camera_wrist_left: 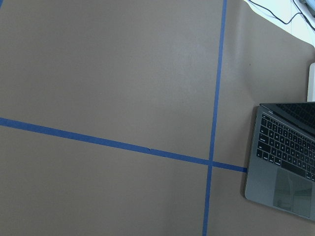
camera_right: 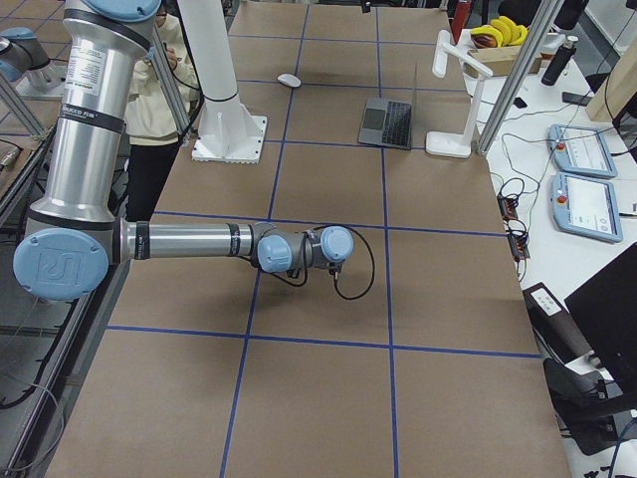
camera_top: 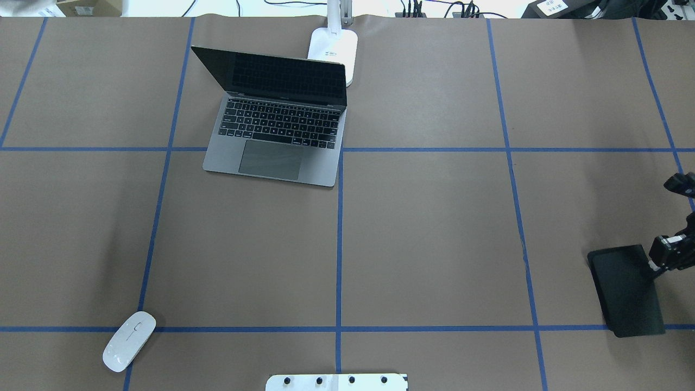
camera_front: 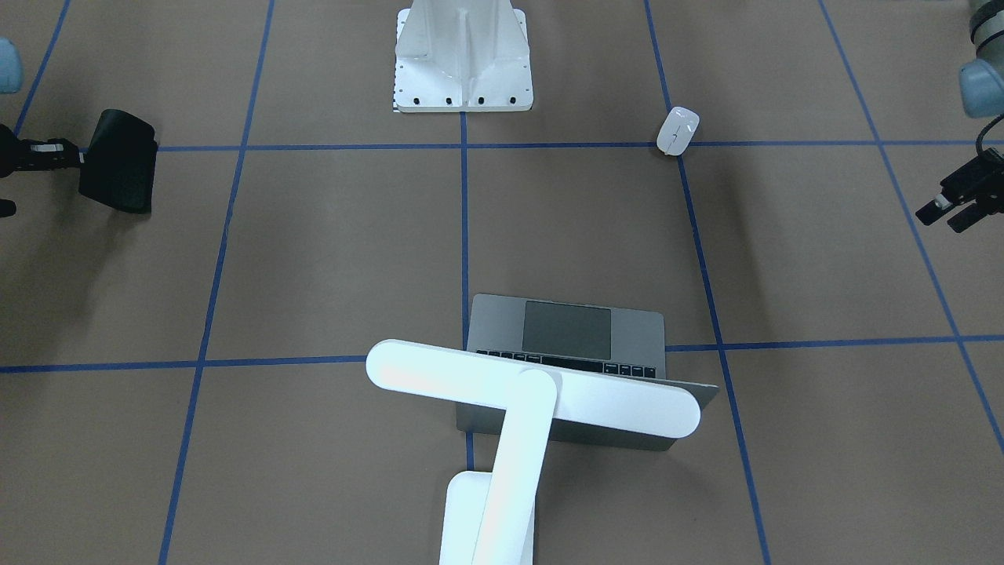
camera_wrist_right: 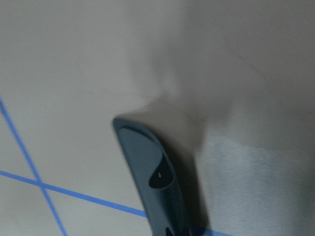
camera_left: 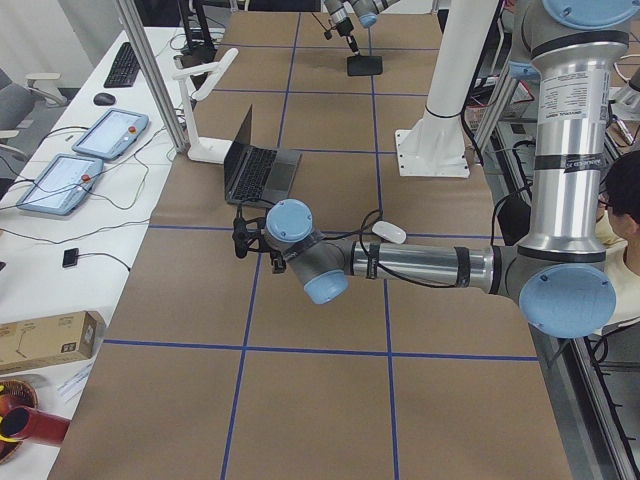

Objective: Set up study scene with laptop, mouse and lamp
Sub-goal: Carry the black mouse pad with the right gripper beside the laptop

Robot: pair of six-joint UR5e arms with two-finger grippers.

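Note:
The grey laptop (camera_top: 282,125) stands open at the table's far side, left of centre, and shows in the left wrist view (camera_wrist_left: 285,162). The white lamp (camera_front: 533,392) stands behind it, with its bar head over the laptop's lid and its base (camera_top: 334,49) at the far edge. The white mouse (camera_top: 129,341) lies near the front left, on a blue tape line. My right gripper (camera_top: 651,263) is shut on a flat black mat (camera_top: 627,290) at the right edge and holds it tilted. My left gripper (camera_front: 947,213) is open and empty, away from the mouse (camera_front: 678,130).
The white bolted pedestal (camera_front: 463,63) stands at the robot's side of the table, in the middle. Blue tape lines divide the brown table cover (camera_top: 434,233) into squares. A side bench with tablets (camera_right: 587,169) runs beyond the far edge.

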